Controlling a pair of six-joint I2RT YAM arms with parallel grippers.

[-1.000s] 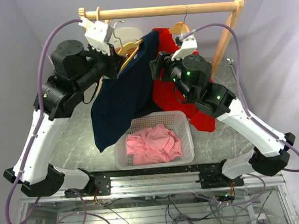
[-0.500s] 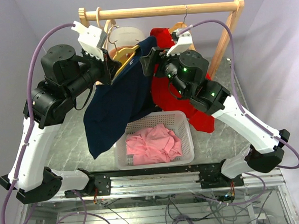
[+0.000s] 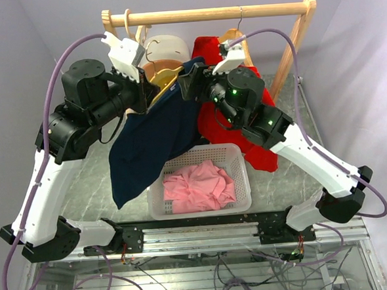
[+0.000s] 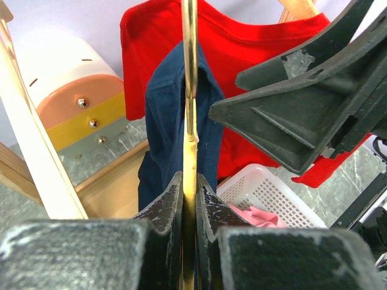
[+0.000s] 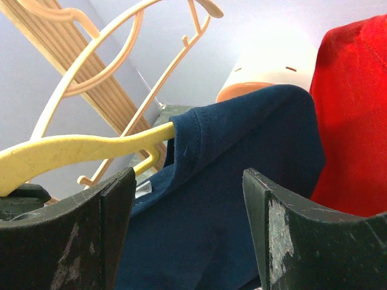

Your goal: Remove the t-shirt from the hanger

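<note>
Fabric of the navy t-shirt [image 3: 153, 137] is draped from the right end of the yellow hanger [image 5: 78, 148]. One shoulder is hooked over that end, and the rest of the cloth falls leftward and toward the near side, its lower edge hanging above the counter [image 3: 97, 184] just left of the white basket [image 3: 237, 155]. In the right wrist view the bare left part of the hanger is seen entering the neck opening, so only the right shoulder is judged to be holding the garment on.

The hanger is pinched flat between the closed fingers of the left hand [image 4: 189, 181]. Its long axis runs away from that hand, toward the right and slightly far. Whether its hook is on the wooden rail [image 3: 212, 14] cannot be told.

The right hand [image 5: 188, 175] is held wide, with nothing between its fingers, and the hooked shoulder lies straight ahead of it, just beyond the fingertips. It is the nearer hand to the cloth. A grasp on that shoulder and a pull off the hanger's right tip, along the hanger's axis, is judged to be the coming move.

A red t-shirt [image 3: 218, 117] hangs just behind the right hand and could be caught by mistake. A pink garment [image 3: 196, 184] lies in the basket below.
</note>
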